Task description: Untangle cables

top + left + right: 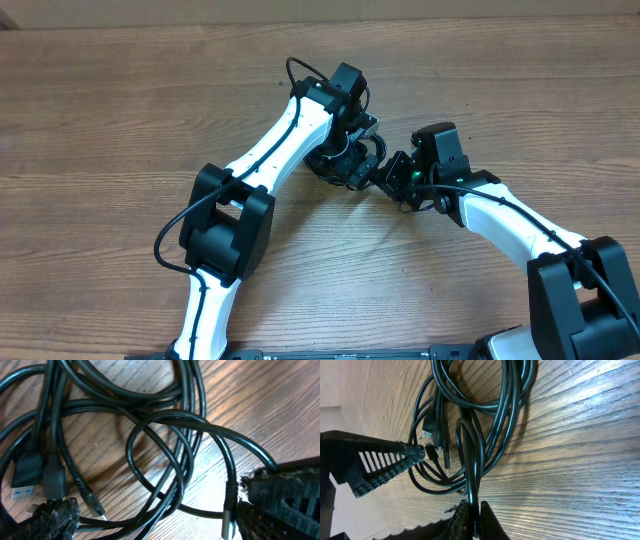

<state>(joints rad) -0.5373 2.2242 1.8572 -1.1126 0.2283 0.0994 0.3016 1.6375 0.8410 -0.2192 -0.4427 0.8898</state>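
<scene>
The right jaws are pressing together on one black strand of the cables (517, 390). They are pinching it at the near edge of the right wrist view, and the strand is rising straight up from between the two fingertips (491, 521).

The left jaws are standing spread wide and gripping nothing. One ribbed finger (280, 500) is sitting at the lower right of the left wrist view and the other at the lower left, with cord lying flat on the worktop (120, 90) in the gap between them. A silver-tipped plug (228, 519) is lying just beside the lower-right finger. Near the other finger, a flat plug with a blue tongue (22, 475) and a rounder dark plug (52, 480) are lying side by side.

Beyond the plugs, the cords are crossing in overlapping loops, with one open loop lying over the rest.

From overhead, the bundle is sitting between the two wrists, near the middle of the wood-grain surface, and is mostly hidden under them. The white left arm (270, 150) and right arm (500, 215) are reaching in from the near edge.
</scene>
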